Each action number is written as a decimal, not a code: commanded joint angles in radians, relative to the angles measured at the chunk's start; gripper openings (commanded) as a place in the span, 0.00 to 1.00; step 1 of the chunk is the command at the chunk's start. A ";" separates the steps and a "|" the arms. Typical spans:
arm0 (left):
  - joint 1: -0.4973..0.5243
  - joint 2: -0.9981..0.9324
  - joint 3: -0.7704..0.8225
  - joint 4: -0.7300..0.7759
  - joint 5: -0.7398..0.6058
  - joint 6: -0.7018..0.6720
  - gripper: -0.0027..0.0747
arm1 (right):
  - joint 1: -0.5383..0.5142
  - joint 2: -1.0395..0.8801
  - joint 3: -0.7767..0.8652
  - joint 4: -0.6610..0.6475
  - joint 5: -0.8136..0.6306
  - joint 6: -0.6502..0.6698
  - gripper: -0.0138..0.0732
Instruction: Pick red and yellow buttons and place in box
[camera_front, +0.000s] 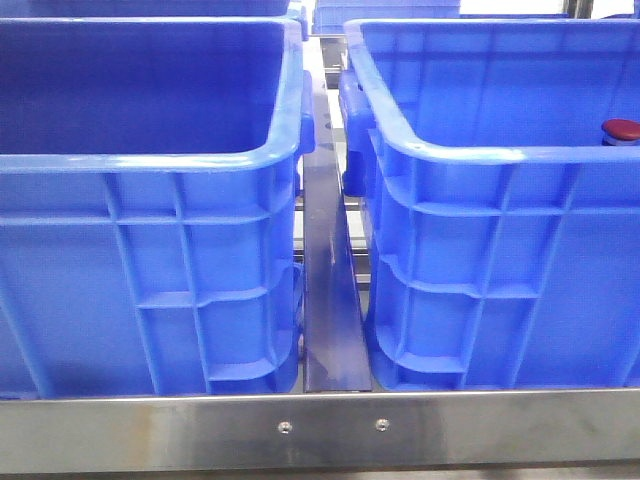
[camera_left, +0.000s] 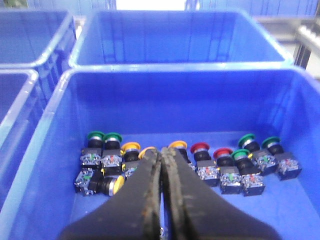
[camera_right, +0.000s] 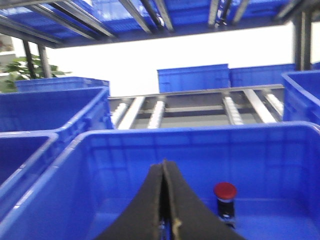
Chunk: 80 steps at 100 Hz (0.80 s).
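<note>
Both claws, left claw (camera_left: 161, 165) and right claw (camera_right: 165, 172), are closed empty; ribbed blue plastic box (camera_right: 280, 135) holds one red-capped button (camera_right: 225, 191).

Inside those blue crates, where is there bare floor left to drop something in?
The crate holding one red button is bare left of it. The other crate is crowded along its button row; the wide strip in front of the buttons is free.

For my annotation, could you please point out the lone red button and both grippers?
Red button (camera_right: 225, 191): right wrist view, red cap.
Left gripper (camera_left: 161, 159): left wrist view, closed fingertips.
Right gripper (camera_right: 163, 167): right wrist view, closed fingertips.
</note>
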 joint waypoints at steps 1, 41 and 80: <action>0.003 -0.058 0.006 -0.002 -0.082 -0.010 0.01 | 0.010 -0.010 -0.024 0.028 0.054 -0.001 0.09; 0.003 -0.170 0.045 0.002 -0.072 -0.010 0.01 | 0.012 -0.013 -0.024 0.030 0.073 -0.001 0.09; 0.003 -0.170 0.045 0.002 -0.074 -0.010 0.01 | 0.012 -0.013 -0.024 0.030 0.073 -0.001 0.09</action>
